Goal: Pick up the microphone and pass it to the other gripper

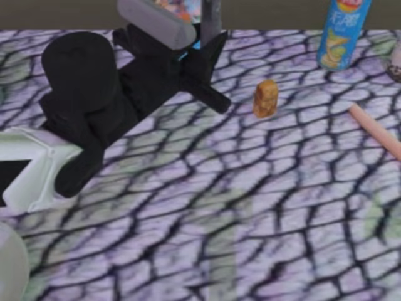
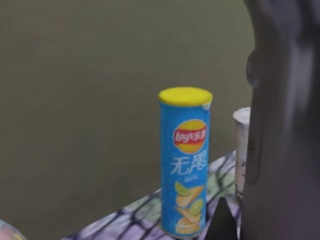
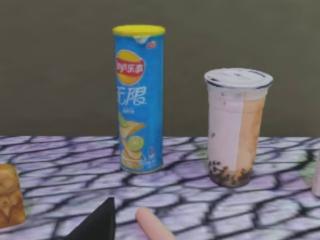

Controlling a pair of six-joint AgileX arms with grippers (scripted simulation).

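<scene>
My left claw (image 1: 220, 72) hung over the far left part of the bench (image 1: 250, 207), on the end of the black arm that reached in from the left. The microphone (image 1: 211, 19) stood upright just at the claw, its grey handle rising past the far edge of the bench. In my left wrist view the microphone (image 2: 285, 130) was very close and filled one whole side, dark at the head. I could not tell if the claw was clamped on it. Near the claw stood a small orange-brown figurine (image 1: 265, 98). Further right were a blue Lay's chips can (image 1: 341, 31), a milk tea cup (image 3: 235, 127) and a pale pink rod (image 1: 376, 130). Of my right claw (image 3: 97, 222) only a dark tip showed, low over the bench; its state I could not tell.
</scene>
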